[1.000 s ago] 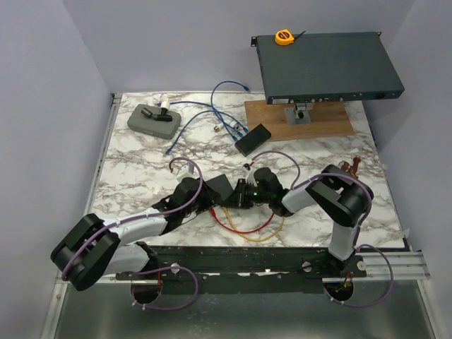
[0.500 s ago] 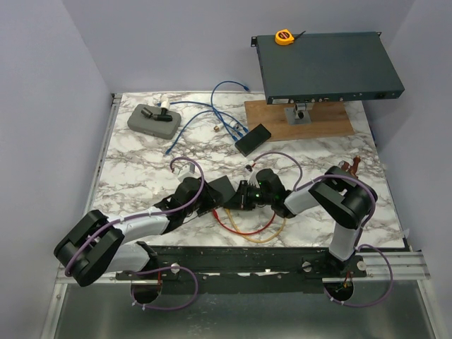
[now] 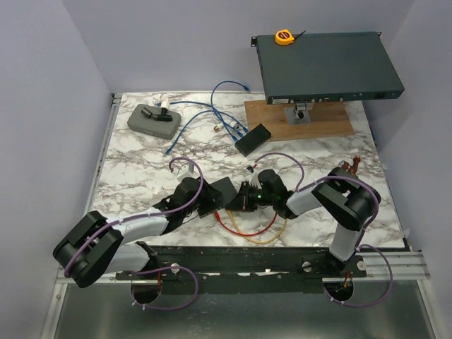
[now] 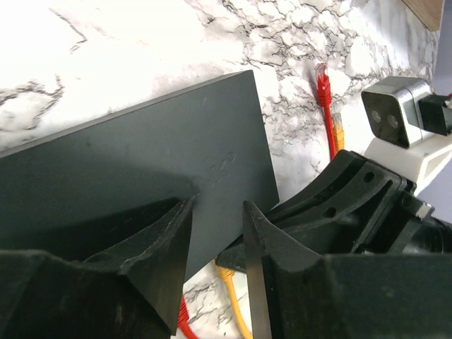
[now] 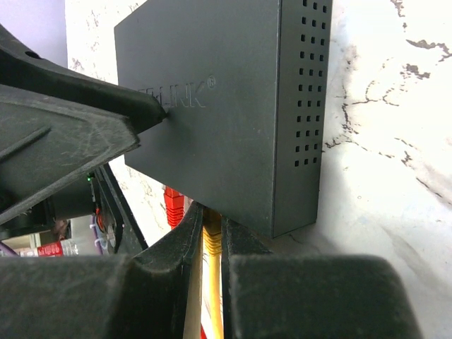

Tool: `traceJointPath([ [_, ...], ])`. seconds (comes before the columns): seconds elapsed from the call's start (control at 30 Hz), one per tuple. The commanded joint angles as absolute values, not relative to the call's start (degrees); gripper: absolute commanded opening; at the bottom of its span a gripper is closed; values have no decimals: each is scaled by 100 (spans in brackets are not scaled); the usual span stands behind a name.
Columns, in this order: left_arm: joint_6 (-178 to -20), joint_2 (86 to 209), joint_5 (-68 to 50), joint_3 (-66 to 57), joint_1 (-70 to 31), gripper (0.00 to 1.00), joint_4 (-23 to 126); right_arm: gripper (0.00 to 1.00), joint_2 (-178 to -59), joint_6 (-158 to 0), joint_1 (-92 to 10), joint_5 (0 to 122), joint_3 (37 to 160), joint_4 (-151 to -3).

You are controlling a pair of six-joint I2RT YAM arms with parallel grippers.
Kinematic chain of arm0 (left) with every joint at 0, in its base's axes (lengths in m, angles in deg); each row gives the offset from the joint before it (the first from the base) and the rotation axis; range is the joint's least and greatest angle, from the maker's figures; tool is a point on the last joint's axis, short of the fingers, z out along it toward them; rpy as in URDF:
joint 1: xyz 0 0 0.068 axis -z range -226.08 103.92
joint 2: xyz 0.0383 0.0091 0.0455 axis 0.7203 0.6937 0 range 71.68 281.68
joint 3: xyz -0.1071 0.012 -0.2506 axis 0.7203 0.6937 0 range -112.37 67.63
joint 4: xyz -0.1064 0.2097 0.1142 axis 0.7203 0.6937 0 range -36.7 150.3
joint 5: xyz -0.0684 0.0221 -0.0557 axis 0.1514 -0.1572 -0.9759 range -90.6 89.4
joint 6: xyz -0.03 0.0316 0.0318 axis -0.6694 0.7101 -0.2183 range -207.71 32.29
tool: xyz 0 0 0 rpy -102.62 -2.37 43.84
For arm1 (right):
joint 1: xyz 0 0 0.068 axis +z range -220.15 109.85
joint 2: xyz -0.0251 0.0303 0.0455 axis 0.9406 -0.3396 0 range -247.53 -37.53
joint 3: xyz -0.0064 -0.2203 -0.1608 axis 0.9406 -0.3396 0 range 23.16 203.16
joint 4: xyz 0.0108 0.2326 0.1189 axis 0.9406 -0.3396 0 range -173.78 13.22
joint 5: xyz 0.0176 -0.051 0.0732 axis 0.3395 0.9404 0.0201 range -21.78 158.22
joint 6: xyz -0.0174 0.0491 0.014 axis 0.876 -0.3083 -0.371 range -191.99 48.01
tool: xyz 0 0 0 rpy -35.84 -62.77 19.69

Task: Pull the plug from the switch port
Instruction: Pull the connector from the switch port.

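Yellow plug [image 5: 212, 244] sits at the near edge of the small black switch [image 3: 222, 191], low on the marble counter [image 3: 141, 152] between both arms. Left hand [image 4: 215, 212] lies low, fingers part open, pressing on the switch's top face. Right hand [image 5: 210, 236] reaches in from the right, fingers pinched together on the yellow plug. Since a second ago the switch and both hands have shifted slightly rightward

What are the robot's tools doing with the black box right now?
Left tool pressing on the black box. Right tool shut on the yellow plug, still in its port. Red plug plugged in alongside.
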State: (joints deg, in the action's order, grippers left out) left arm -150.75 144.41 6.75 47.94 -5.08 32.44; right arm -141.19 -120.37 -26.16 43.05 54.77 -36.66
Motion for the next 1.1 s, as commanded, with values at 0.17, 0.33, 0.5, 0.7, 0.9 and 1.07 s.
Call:
traceJointPath([
  [0.17,-14493,13054,700,5037,-333,42,4494,1,-14460,-11716,-2684,4212,5597,-4982],
  [0.33,-14361,13210,410,4905,-149,42,4520,1,-14687,-11735,-2682,4069,5859,-4941],
  [0.5,-14319,13582,225,4840,-33,40,4359,1,-14909,-11762,-2684,3992,6122,-4936],
  [0.7,-14264,13810,326,4733,-16,39,4410,1,-15038,-11811,-2687,3889,6317,-4935],
  [0.9,-14339,13900,685,4742,-16,39,4577,1,-14994,-11736,-2682,3841,6255,-4991],
  [1.07,-14517,13969,1013,4769,-12,39,4686,1,-14935,-11578,-2682,3775,6159,-5126],
])
